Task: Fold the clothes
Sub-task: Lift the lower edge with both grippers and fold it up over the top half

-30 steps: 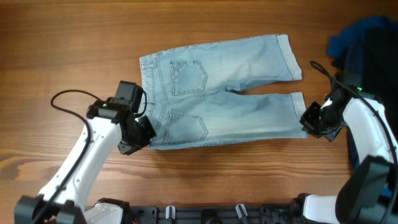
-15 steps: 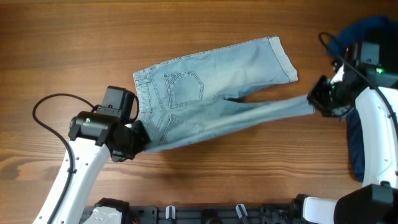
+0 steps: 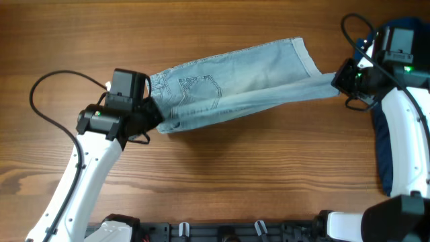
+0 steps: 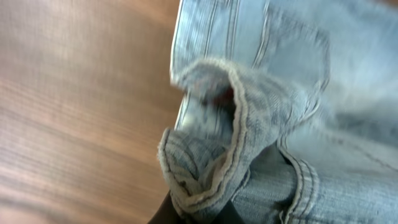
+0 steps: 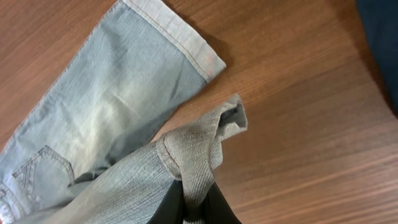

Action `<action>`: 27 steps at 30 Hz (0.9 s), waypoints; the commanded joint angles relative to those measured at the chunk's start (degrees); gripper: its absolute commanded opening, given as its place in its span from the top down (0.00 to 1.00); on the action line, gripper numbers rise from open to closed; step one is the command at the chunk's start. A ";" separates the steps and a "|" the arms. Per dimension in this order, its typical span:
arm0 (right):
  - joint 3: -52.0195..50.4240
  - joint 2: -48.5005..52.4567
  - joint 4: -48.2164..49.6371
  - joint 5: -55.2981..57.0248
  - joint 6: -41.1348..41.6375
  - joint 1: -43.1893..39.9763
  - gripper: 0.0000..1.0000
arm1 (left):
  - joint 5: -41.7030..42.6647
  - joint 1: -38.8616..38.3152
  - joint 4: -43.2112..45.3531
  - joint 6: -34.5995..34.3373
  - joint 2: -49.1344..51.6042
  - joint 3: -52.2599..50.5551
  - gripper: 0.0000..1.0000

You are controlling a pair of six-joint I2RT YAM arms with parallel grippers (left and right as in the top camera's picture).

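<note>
Here, we had the denim shorts (image 3: pixel 235 84) raised along their near edge and drawn out above the table (image 3: pixel 201 188) between our two arms. Our left gripper (image 3: pixel 151 117) was clamped on a corner of the waistband (image 4: pixel 211 143), with the cloth rolled into a thick wad just above the fingers. Our right gripper (image 3: pixel 338 79) was pinched tight on the cuffed hem (image 5: pixel 202 146) of the near leg, which stood up in a crumpled peak. The far leg (image 5: pixel 124 93) lay flat on the wood with its cuff spread. The near leg ran over it as a fairly taut band from one grip to the other. A dark garment (image 3: pixel 384 158) sat beside our right arm, apart from the shorts.

We judged the denim to be soft but with some body. It looked heavier than thin cloth, limp enough to drape, and firm enough to keep a crease once laid down. It seemed neither slippery nor fragile, so a hard pinch should have done it no harm.

The waistband and the cuffs were the doubled, stitched parts, and we thought them the best places to hold. They gave the fingers a thick ridge that was unlikely to slide out. A single layer in mid-panel would probably have puckered and pulled unevenly. The half resting on the smooth wood might have dragged along if we had pulled sideways, so an even lift at both ends seemed wise.
</note>
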 commanded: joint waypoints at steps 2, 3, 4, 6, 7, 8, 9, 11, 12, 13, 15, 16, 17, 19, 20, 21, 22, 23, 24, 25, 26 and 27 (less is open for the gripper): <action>1.81 3.28 4.48 4.28 -0.79 -0.59 0.96 | -8.57 0.70 5.90 0.90 1.18 1.92 0.96; 1.81 3.69 5.27 4.28 -0.79 -0.57 0.96 | -8.59 0.92 6.93 0.92 1.18 2.16 0.96; 1.81 4.15 6.47 4.28 -0.81 -0.48 0.96 | -8.59 1.25 7.98 0.90 1.18 2.43 0.96; 1.81 4.87 8.11 4.28 -0.81 -0.26 0.96 | -8.57 2.10 10.03 0.92 1.18 2.75 0.96; 1.81 5.11 8.68 4.31 -0.81 -0.13 0.96 | -8.55 2.51 11.08 0.92 1.18 2.75 0.96; 1.81 5.51 9.49 4.31 -0.87 0.09 0.96 | -8.55 2.91 11.93 0.92 1.18 2.75 0.96; 1.81 5.75 10.19 4.33 -0.83 0.26 0.96 | -8.57 3.23 12.59 0.94 1.22 2.75 0.96; 1.81 6.54 11.91 4.31 -0.83 0.83 0.96 | -8.55 3.58 13.57 1.38 1.57 2.75 0.96; 1.81 6.88 12.70 4.33 -0.83 1.18 0.96 | -8.55 3.58 14.32 2.40 1.95 2.75 0.96; 1.81 7.30 13.29 4.33 -0.85 1.46 0.96 | -8.57 3.56 14.67 2.45 2.29 2.75 0.96; 1.81 8.20 14.49 4.35 -0.81 2.27 0.96 | -8.55 3.56 15.23 2.40 3.34 2.75 0.96; 1.81 8.66 14.97 4.33 -0.81 2.60 0.95 | -8.55 3.56 15.30 2.40 3.98 2.75 0.96; 1.79 9.33 15.43 4.33 -0.79 2.93 0.96 | -8.57 3.58 15.45 2.40 4.72 2.75 0.96; 1.79 10.58 16.26 4.37 -0.74 3.54 0.96 | -8.57 3.58 16.17 2.40 6.34 2.75 0.96; 1.79 11.28 16.61 4.35 -0.72 3.76 0.96 | -8.57 3.58 16.79 2.40 7.21 2.75 0.96; 1.79 11.93 16.92 4.33 -0.72 3.91 0.96 | -8.57 3.58 17.55 2.40 8.09 2.75 0.96; 1.79 12.66 17.29 4.35 -0.72 4.02 0.96 | -8.57 3.58 18.43 2.40 8.94 2.75 0.96; 1.79 13.40 17.81 4.33 -0.70 4.02 0.96 | -8.59 3.58 19.17 2.40 9.57 2.75 0.96; 1.79 14.14 18.43 4.33 -0.70 4.02 0.96 | -8.57 3.58 20.17 2.40 10.38 2.75 0.96; 1.79 14.78 19.08 4.33 -0.72 4.02 0.96 | -8.57 3.58 21.18 2.40 11.08 2.75 0.96; 1.79 15.65 19.82 4.31 -0.72 4.02 0.96 | -8.57 3.58 22.40 2.38 12.00 2.75 0.96; 1.79 16.50 20.37 4.33 -0.72 4.02 0.96 | -8.57 3.58 23.52 2.38 12.96 2.75 0.96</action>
